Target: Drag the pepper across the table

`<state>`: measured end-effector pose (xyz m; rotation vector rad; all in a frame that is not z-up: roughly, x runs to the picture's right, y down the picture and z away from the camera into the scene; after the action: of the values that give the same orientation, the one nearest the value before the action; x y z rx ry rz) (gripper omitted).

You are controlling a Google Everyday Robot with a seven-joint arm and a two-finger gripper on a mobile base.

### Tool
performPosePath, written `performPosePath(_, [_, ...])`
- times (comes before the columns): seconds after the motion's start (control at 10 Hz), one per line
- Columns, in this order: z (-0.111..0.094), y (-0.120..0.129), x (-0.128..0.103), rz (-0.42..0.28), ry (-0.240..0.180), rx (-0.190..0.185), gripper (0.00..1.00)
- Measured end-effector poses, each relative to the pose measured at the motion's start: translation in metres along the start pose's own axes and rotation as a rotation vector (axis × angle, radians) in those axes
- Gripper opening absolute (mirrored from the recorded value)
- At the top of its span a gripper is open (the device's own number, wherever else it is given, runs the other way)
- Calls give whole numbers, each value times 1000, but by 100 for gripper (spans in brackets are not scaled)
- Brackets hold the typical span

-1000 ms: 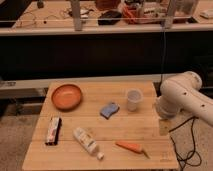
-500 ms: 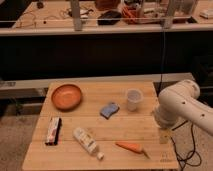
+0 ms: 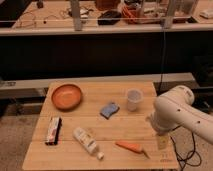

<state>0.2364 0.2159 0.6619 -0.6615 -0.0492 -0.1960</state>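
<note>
The pepper (image 3: 129, 146) is a slim orange tapered vegetable. It lies on the light wooden table (image 3: 120, 125) near the front edge, right of centre, with its thin dark stem pointing right. My white arm (image 3: 176, 113) reaches in from the right over the table's right edge. My gripper (image 3: 161, 140) hangs below it, just right of the pepper's stem end and close to the tabletop. It does not touch the pepper.
A round orange bowl (image 3: 66, 96) sits at the back left. A blue sponge (image 3: 109, 109) and a white cup (image 3: 133, 99) are mid-table. A white bottle (image 3: 88, 141) lies left of the pepper. A dark packet (image 3: 53, 130) lies front left.
My arm has swung left and lower, bringing the gripper down toward the front right of the table near the pepper. The objects have not moved.
</note>
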Motion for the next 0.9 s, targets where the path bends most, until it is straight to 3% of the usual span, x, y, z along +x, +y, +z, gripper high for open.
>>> performPosePath(0.9, [25, 17, -16, -163, -8, -3, 80])
